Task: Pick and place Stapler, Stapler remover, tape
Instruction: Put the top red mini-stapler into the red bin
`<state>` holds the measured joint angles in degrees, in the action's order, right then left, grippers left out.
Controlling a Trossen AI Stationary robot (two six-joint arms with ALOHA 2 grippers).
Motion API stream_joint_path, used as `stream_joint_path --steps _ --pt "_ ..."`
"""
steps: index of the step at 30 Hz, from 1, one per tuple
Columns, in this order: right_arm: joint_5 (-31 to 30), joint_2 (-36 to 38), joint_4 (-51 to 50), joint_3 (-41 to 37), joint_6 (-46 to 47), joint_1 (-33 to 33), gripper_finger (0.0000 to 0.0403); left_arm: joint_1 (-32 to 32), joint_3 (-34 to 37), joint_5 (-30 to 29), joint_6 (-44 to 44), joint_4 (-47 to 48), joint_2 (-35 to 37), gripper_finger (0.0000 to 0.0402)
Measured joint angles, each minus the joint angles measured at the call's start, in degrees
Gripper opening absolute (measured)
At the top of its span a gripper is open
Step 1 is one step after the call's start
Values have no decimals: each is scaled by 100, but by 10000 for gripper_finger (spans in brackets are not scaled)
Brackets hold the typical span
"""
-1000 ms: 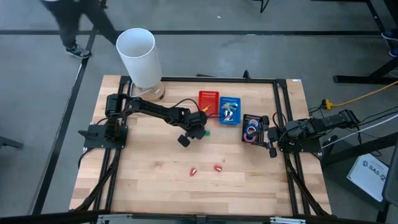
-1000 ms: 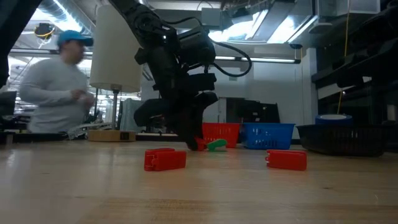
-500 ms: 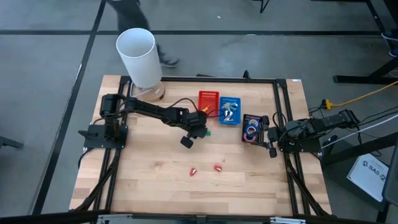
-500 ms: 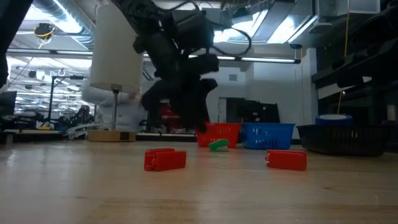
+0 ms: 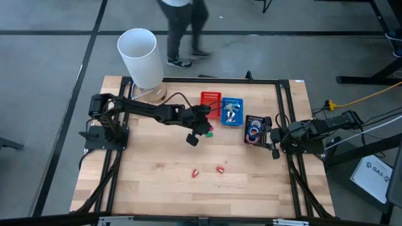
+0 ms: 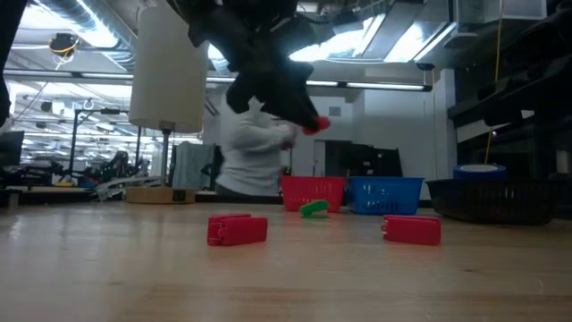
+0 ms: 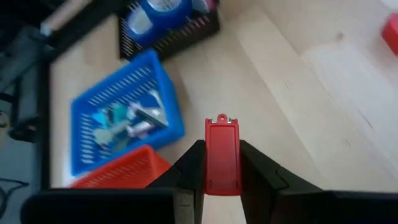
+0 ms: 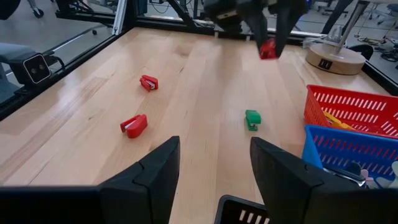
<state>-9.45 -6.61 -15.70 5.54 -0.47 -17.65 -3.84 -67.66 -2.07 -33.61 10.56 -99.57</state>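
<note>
The left gripper (image 5: 202, 127) is up in the air near the middle of the table, just in front of the red basket (image 5: 211, 100). It squeezes a small red stapler (image 7: 222, 157) between its two fingers. From above the stapler is too small to make out. The left wrist view shows it best: a flat red block with a little loop at its far end, standing straight between the dark fingers (image 7: 188, 167). In the low view it is just a red bit (image 6: 315, 124) poking out under the dark arm, high above the table.

Two more red staplers (image 5: 195, 171) (image 5: 220, 169) lie on the wood closer to the front edge, a little apart. A green stapler (image 8: 252, 118) lies near the red basket (the right wrist view shows it clearly).

The blue basket (image 5: 232, 111) holds small silver and pale pieces. The black basket (image 5: 254, 129) holds the tape rolls (image 7: 165, 9).

The right gripper (image 5: 271, 139) waits at the right side of the table by the black basket, its fingers spread apart with nothing in them.

A person (image 6: 255, 156) stands beyond the table.
</note>
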Motion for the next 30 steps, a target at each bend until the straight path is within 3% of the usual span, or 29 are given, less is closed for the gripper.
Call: stream_joint_path --steps 15,30 --pt "0 0 0 0 0 0 197 -591 0 8 -57 -869 -112 65" --pt "0 0 0 0 0 -2 197 -1527 -63 -155 218 -1682 -901 65"
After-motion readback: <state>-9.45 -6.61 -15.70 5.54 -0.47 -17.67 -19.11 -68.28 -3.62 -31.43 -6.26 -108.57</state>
